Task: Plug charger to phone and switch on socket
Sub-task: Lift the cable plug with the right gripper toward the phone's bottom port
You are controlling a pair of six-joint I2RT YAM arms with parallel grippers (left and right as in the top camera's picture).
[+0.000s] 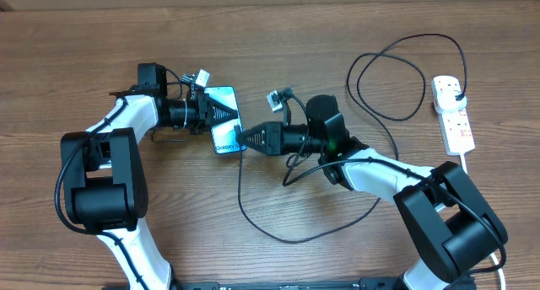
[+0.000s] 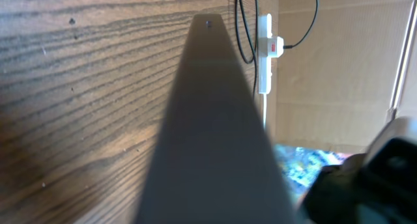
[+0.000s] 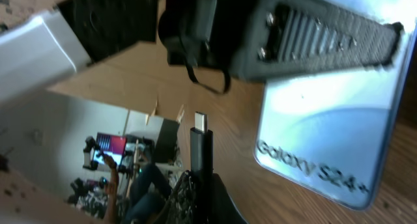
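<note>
Right gripper (image 1: 247, 141) clamped on charger (image 3: 201, 134) tip, centre frame, just beside the phone (image 1: 226, 136) lower edge with a gap showing. Left gripper (image 1: 217, 113) closed on the phone's upper half. Socket (image 1: 454, 113) far right, well apart, cable loops between.

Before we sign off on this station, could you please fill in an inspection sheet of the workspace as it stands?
Surface: wooden table, no stains seen.
Job's things: the phone is held screen up above the table. The charger has its connector tip bare, beside the phone and not plugged in. The socket lies at the right, its switch too small to read.
Clutter: nothing seen.
Grippers: left gripper shut on the phone; right gripper shut on the charger just behind its tip.
Cables: the charger's black plug sits in the socket and its cable loops across the table. A white cord leaves the socket.
Surroundings: cardboard wall behind the table.
</note>
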